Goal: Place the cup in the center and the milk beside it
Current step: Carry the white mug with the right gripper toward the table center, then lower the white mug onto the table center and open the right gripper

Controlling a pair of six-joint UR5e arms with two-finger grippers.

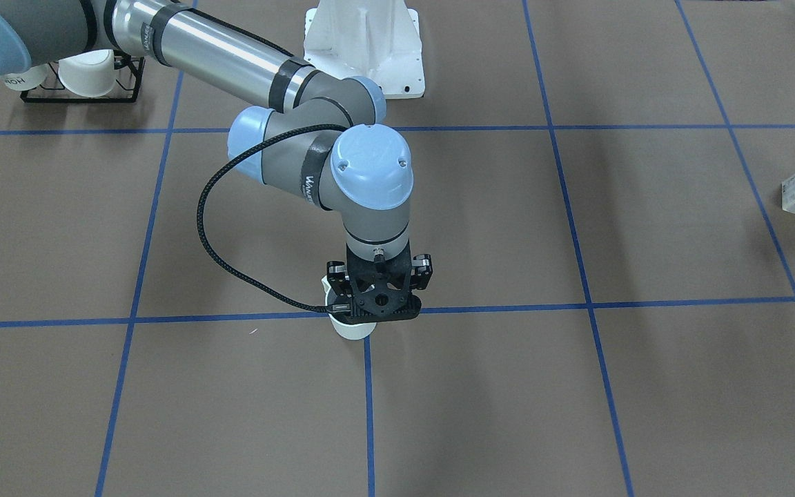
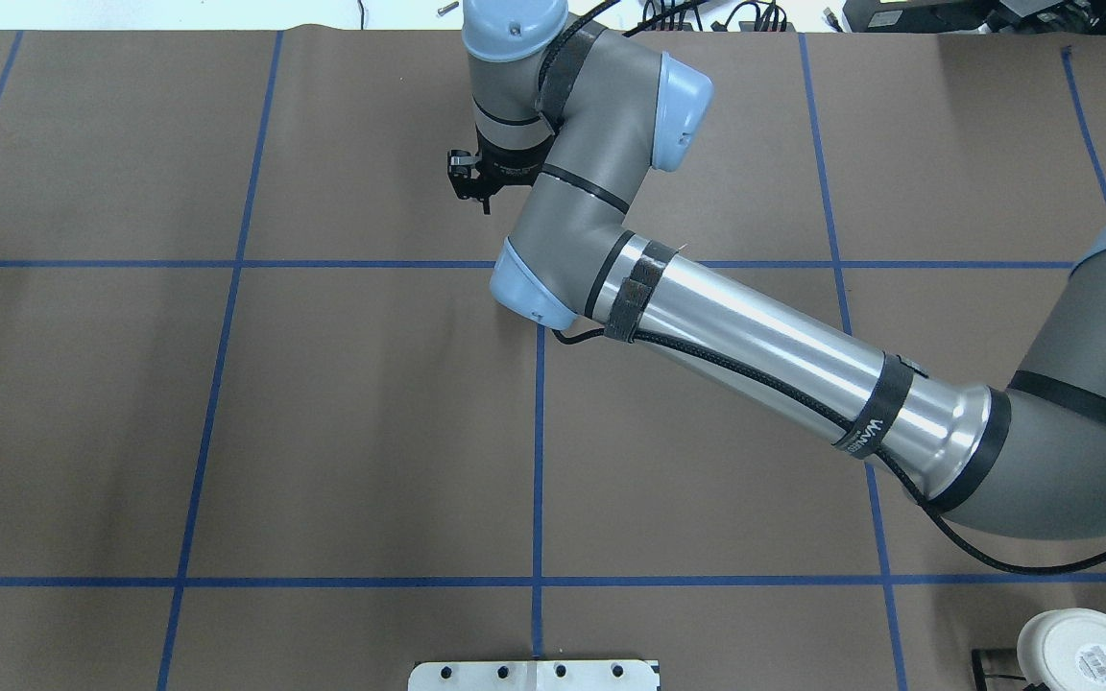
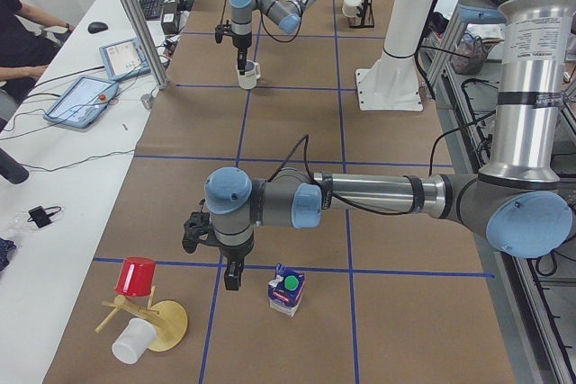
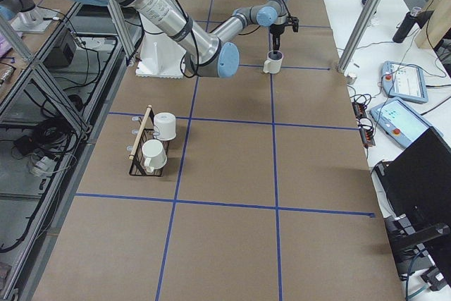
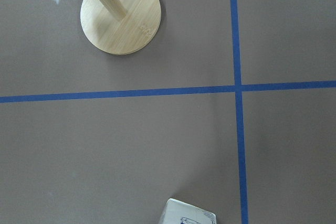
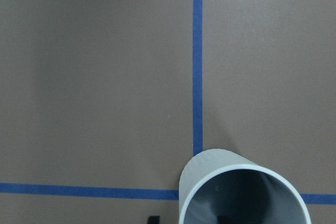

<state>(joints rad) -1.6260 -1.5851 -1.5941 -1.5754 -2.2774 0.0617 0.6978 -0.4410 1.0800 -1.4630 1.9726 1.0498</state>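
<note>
The cup [image 1: 350,330], white with a dark grey inside, stands upright on the brown table at a crossing of blue tape lines. My right gripper [image 1: 375,305] hangs straight over it. In the right wrist view the cup [image 6: 236,192] fills the bottom edge. One fingertip [image 6: 152,218] shows outside its wall and one inside, well apart, so the gripper looks open. The milk [image 3: 288,290] stands far off near the table's left end. My left gripper [image 3: 231,269] hovers just beside the milk; I cannot tell whether it is open or shut. The carton's top shows in the left wrist view [image 5: 189,216].
A black rack with white mugs [image 1: 83,76] stands at the robot's right. A wooden stand [image 3: 148,312] bearing a red cup and a white cup is near the milk. The white robot base [image 1: 363,41] is behind the cup. Operators' tablets lie beyond the far edge.
</note>
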